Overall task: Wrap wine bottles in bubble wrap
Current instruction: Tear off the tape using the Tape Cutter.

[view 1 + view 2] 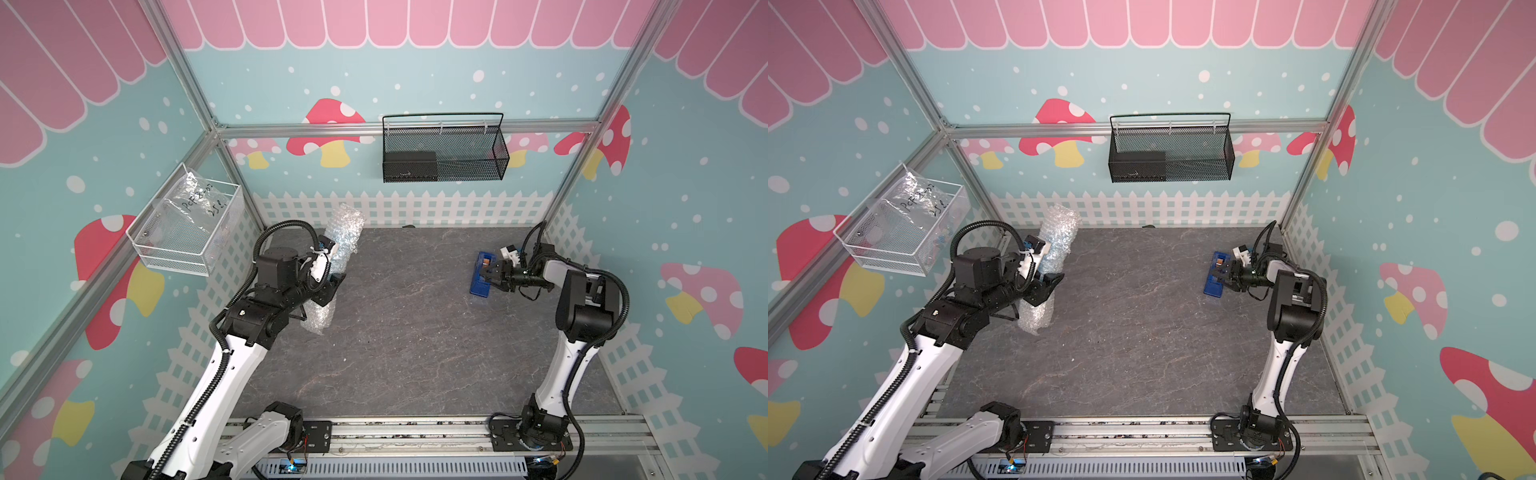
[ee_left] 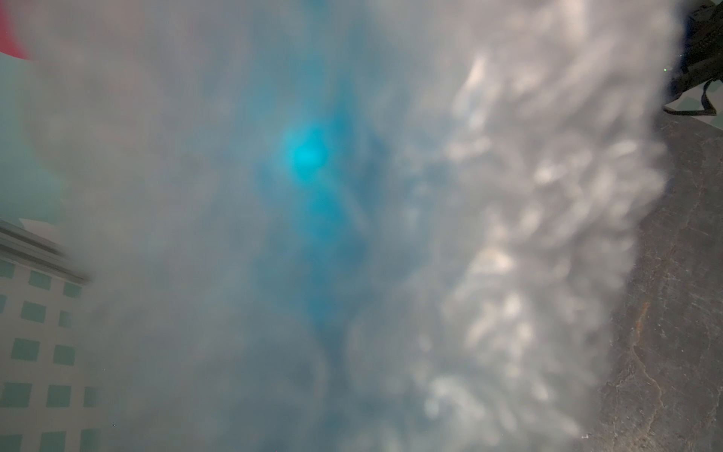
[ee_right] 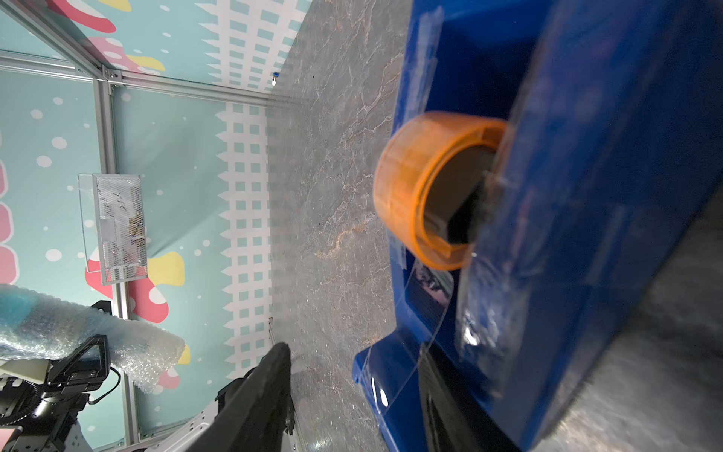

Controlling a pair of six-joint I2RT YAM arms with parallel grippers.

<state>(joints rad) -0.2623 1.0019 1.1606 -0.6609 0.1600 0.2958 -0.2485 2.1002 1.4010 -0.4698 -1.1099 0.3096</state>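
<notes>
Bubble wrap fills the left wrist lens, with the blue bottle glowing through it, rolled inside. Your left gripper pinches the roll mid-length, likely so the loose layers can't spring open. The roll's long axis runs near-to-far, far end tilted up toward the back fence; I can't tell which end is the neck. Right gripper stands spread at the tape dispenser on the tabletop — probably after tape for sealing.

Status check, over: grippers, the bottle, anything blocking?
Left gripper shut on bubble wrap roll. Bottle inside, blue showing through. Right gripper at tape dispenser, grip unclear. No obstruction seen.
</notes>
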